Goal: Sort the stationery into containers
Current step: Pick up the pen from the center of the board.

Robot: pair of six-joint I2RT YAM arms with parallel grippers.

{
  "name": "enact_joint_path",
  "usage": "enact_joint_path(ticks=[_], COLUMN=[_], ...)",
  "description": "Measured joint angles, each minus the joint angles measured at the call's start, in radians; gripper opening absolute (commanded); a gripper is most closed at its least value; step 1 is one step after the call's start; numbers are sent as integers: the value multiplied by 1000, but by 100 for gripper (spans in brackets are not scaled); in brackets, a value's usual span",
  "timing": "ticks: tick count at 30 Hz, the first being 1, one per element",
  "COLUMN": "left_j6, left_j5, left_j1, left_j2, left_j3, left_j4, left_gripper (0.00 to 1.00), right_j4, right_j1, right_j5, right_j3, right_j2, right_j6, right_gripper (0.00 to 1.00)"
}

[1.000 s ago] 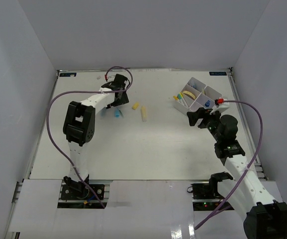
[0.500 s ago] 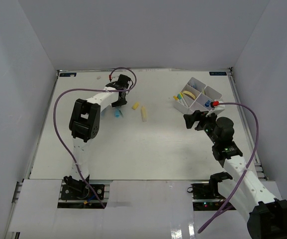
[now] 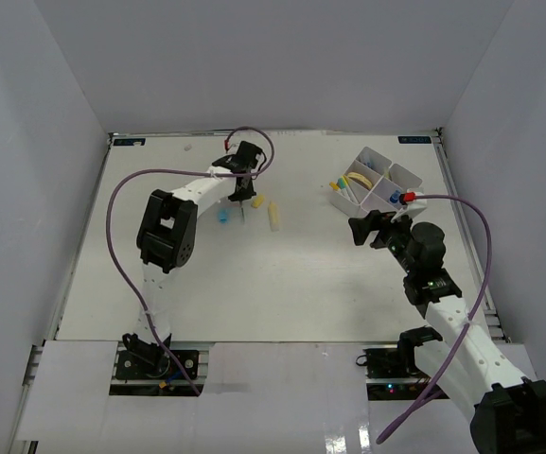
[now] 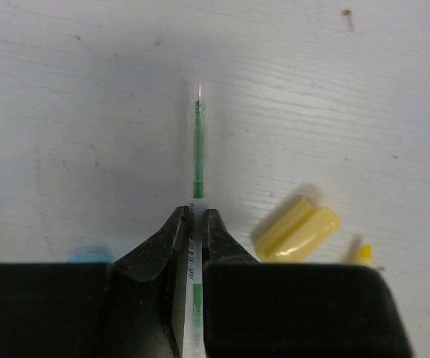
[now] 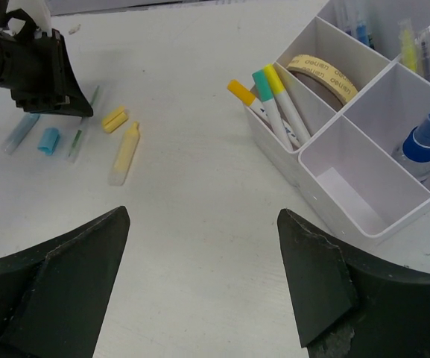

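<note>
The left gripper [image 4: 197, 218] is closed tight on the thin clear plastic pen with green refill [image 4: 197, 142], which lies on the table [image 4: 88, 89] well apart from the white five-compartment plastic tray [image 5: 371, 221]. The grip seems near the middle, so it should lift slowly, keep the pen level and avoid the small yellow block [image 4: 296, 231]. The right gripper [image 5: 202, 216] stands wide open, empty, near the tray
</note>
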Motion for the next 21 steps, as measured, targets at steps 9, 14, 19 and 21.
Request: enact_joint_path(ticks=[9,14,19,21], left_j6=[182,338,443,465], left_j5=[207,442,612,663], left_j1=[-75,-105,-111,-111], left_j2=[-367,-731,-938,-985], left_j3=[-312,-579,-760,-816], left_j4=[243,463,606,634], left_gripper=[5,7,8,9], right_j4=[-118,-117,-100,-86], right_j1=[6,92,238,282], right_j5=[-153,-243,-280,-291], right_j3=[174,330,436,465], right_j2=[69,175,308,354], right_j6=[23,71,121,143], right_gripper=[83,83,83,82])
